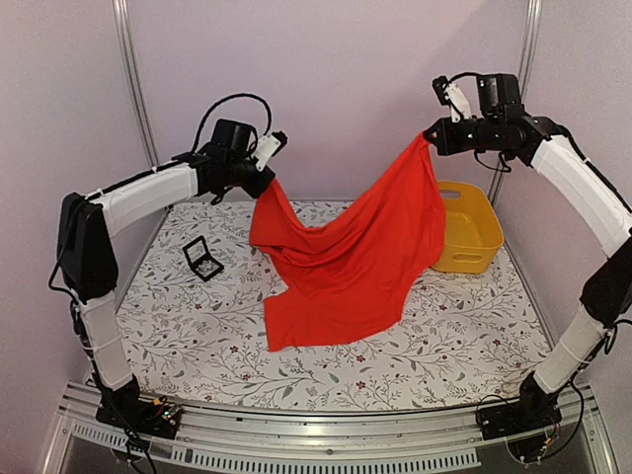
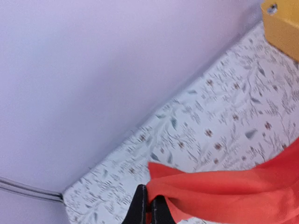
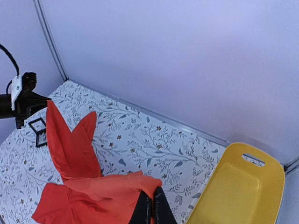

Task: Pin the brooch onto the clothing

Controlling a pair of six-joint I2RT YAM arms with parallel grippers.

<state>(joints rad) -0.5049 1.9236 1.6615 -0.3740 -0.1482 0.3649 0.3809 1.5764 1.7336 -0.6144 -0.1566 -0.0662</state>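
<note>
Left hand (image 1: pixel 269 180) and right hand (image 1: pixel 431 137), each clamped on the red T-shirt (image 1: pixel 346 257), hold it raised over the desk (image 1: pixel 197 336), probably to spread it flat; brooch not visible; black box (image 1: pixel 202 260) at nine o'clock.

Bright red-orange fabric T-shirt (image 1: pixel 346 257): suspended by two raised corners, sagging between them, lower edge crumpled on floral-print table (image 1: pixel 454 326).

The white tabletop (image 1: pixel 395 365), printed with grey leafy sprigs, carries a small black square box (image 1: pixel 202 259) at left and a yellow plastic basket (image 1: pixel 469 229) at right rear. The lower edge of a bright red-orange T-shirt (image 1: pixel 346 267) rests mid-table.
</note>
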